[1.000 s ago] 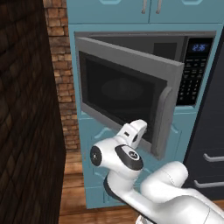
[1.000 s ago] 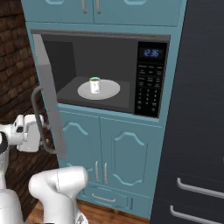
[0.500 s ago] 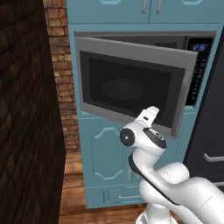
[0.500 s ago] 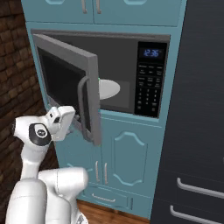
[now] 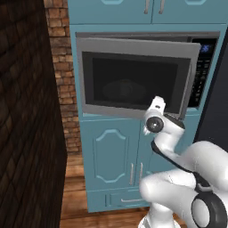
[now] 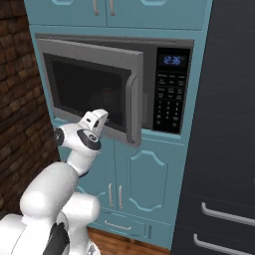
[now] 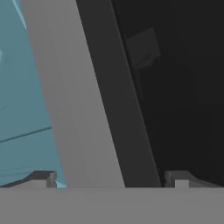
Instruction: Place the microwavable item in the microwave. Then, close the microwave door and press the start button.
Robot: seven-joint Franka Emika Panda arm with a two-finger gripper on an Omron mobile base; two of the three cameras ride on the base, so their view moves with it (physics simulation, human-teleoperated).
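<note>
Where brick wall (image 5: pixel 62 67) ends, teal cabinets (image 6: pixel 149 184) surround microwave (image 6: pixel 172 89).

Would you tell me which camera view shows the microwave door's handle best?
The right base view: the curved grey handle stands clear at the microwave door's right edge. The left base view shows it thin and edge-on; the hand view shows door frame and window, no handle.

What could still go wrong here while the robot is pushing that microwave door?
The microwave door is not latched: its handle side stands out from the keypad panel, so pressing start now might do nothing. The open end effector sits against the door's lower frame and could slip off that edge. The arm crowds the blue cabinet doors below and might bump them.
</note>
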